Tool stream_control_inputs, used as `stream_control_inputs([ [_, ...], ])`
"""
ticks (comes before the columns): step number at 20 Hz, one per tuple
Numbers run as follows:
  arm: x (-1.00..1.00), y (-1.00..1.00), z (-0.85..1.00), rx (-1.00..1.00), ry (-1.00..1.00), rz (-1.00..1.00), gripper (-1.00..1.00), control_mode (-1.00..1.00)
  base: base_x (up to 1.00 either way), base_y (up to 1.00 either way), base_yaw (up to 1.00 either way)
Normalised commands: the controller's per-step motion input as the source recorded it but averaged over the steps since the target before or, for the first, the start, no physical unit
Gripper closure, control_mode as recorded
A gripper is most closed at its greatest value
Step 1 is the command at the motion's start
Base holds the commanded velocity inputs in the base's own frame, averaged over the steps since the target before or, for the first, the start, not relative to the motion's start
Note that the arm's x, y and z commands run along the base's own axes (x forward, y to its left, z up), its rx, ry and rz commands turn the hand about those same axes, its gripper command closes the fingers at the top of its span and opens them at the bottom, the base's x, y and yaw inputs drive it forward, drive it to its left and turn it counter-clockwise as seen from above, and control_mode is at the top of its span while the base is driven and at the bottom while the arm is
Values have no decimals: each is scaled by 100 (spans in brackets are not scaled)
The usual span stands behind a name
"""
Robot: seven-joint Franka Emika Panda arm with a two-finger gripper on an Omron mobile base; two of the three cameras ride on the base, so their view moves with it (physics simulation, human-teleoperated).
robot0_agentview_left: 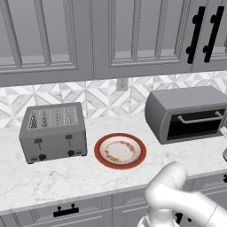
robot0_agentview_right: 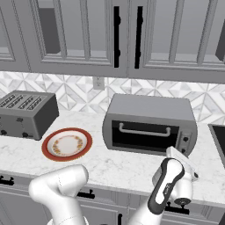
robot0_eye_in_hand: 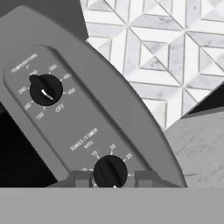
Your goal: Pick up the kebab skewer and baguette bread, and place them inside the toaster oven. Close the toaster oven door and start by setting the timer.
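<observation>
Oven (robot0_agentview_right: 149,125): grey rounded box on the marble counter (robot0_agentview_left: 57,177), right of the plate (robot0_agentview_left: 120,150); I see its door (robot0_agentview_right: 143,134) shut, silver bar handle across the dark glass.
Panel: in the hand view I look straight at the oven's right-hand control strip; temperature knob (robot0_eye_in_hand: 45,89) higher up, timer knob (robot0_eye_in_hand: 110,171) at the bottom, ringed with minute marks.
Gripper (robot0_eye_in_hand: 110,178): right at the timer knob; the two tips sit either side of it, drawn close, pinching it or about to; I cannot tell whether they actually touch.
Skewer and bread: I cannot see either; the plate is bare, so I judge both are inside the oven, though the window is too dark to confirm.
Handling: the knob is small, hard, smooth plastic, likely slippery; I would grip across its raised ridge, squarely and lightly, then twist; the oven looks heavy enough to stay put.
Risk: an off-centre pinch may slide off.
Toaster (robot0_agentview_left: 53,132): far left, not involved.
</observation>
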Motion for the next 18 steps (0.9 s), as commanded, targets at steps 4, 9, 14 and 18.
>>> stream_control_inputs([
  [4, 0, 2, 0, 24, -6, 0, 100, -100, 0, 0, 0],
  [9, 0, 6, 0, 26, -8, 0, 100, -100, 0, 0, 0],
  [14, 0, 6, 0, 32, -6, 0, 100, -100, 0, 0, 0],
  [18, 0, 10, 0, 34, -5, 0, 100, -100, 0, 0, 0],
])
